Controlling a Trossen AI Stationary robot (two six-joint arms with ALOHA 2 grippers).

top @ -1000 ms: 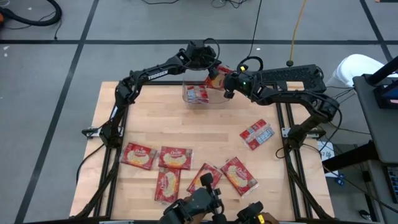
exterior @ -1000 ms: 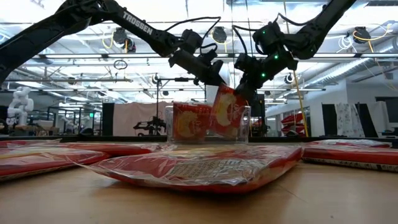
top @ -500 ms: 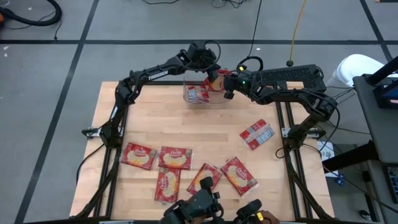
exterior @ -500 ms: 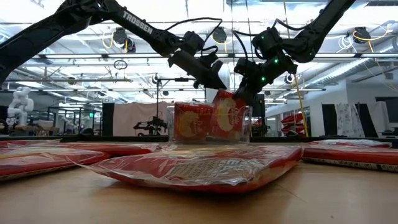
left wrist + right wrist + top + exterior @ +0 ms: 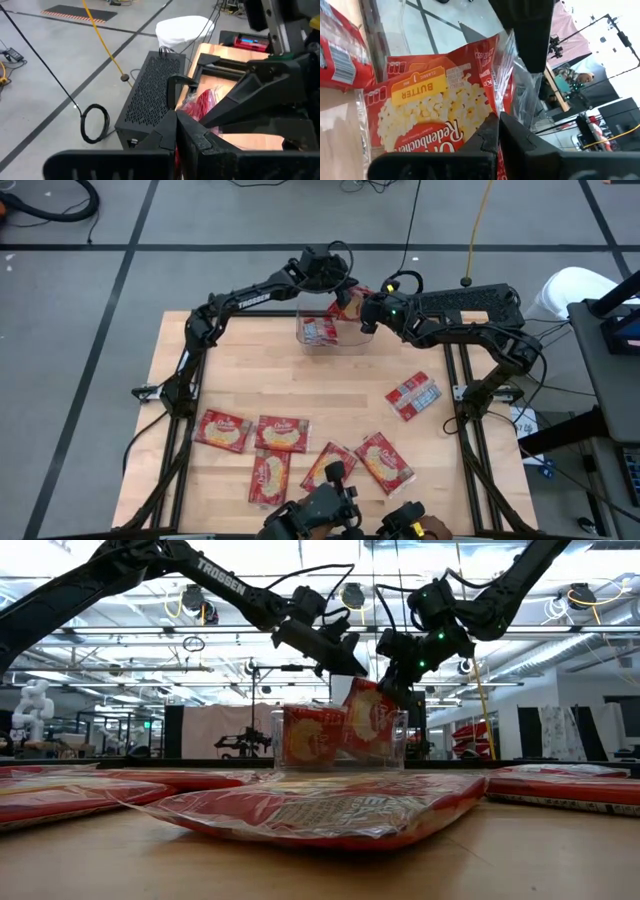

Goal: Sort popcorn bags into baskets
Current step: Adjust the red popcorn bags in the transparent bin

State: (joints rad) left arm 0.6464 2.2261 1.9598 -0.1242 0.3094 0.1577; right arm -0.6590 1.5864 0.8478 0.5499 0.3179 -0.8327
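A clear basket (image 5: 330,335) stands at the table's far edge with a red popcorn bag (image 5: 308,735) upright inside it. A second popcorn bag (image 5: 368,718) leans tilted over the basket's right part, its butter-popcorn front showing in the right wrist view (image 5: 435,115). My right gripper (image 5: 393,692) is shut on it from the right. My left gripper (image 5: 352,667) is shut at the bag's top, coming from the left. Several more bags lie flat on the near half of the table (image 5: 282,434). My left gripper pinches the tilted bag's crinkled top seam (image 5: 520,80) at its upper corner, slanting down from the left. A red strip shows between its shut fingers (image 5: 176,150). My right gripper pinches the same bag's side edge (image 5: 492,112) between its two fingers, coming nearly level from the table's right. The bag hangs tilted, its lower part inside the basket (image 5: 365,750).
One bag lies back up near the right edge (image 5: 413,396). Others lie in a loose row near the front edge (image 5: 222,430) (image 5: 384,462), one right before the low camera (image 5: 320,808). Bare wood lies between them and the basket.
Both grippers have stayed over the basket. The held bag stood a little more upright and lower half a second ago and now leans tilted again.
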